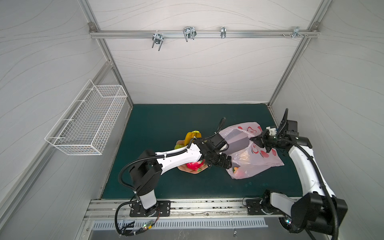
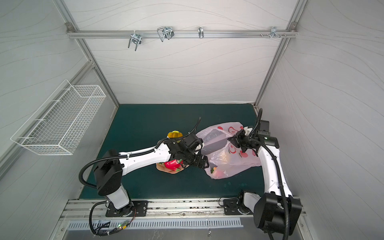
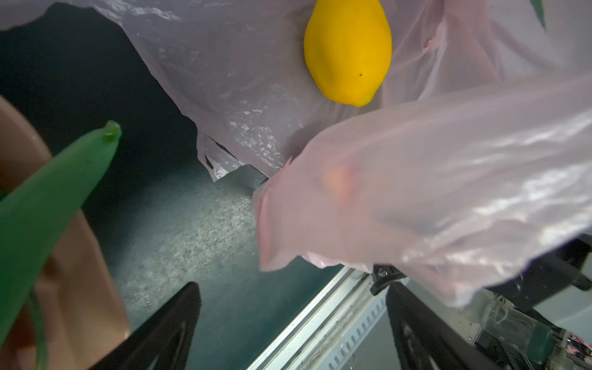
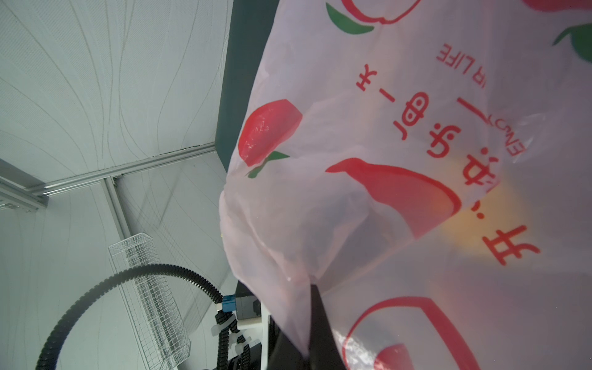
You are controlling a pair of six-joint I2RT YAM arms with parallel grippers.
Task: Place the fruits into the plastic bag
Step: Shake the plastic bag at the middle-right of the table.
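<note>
Overhead, plastic bag (image 1: 257, 160): on the dark green mat (image 1: 166, 124), right of centre, near the mat's right border, mouth toward the plate (image 1: 194, 172).
Top views, right gripper (image 1: 258, 143): closed on the bag's upper film, holding it raised.
Top views, left gripper (image 1: 226, 163): at the bag mouth, between plate and bag; jaw spread hard to read from above.
Top views, fruits: dragon fruit (image 1: 194, 165) on the plate, half under the left arm; banana bunch (image 1: 193, 136) beyond, partly covered; red-orange fruit (image 1: 236, 170) inside the bag, kind unclear.
Top views, free room: bare mat toward the back wall and along the front edge; wire basket (image 1: 87, 128) on the left wall, well apart.
Left wrist, left gripper (image 3: 288, 330): jaws wide apart, nothing between, bare mat beneath; both fingers cut off by the frame.
Left wrist, lemon (image 3: 347, 51): on the bag's lower film inside the mouth, top cut off.
Left wrist, dragon fruit: one green scale only, before the plate rim.
Right wrist, right gripper (image 4: 315, 304): clamped on a bag fold; one dark fingertip visible, remainder behind film.
Right wrist, bag: fills most of the frame; yellow blur through the film, not identifiable.
</note>
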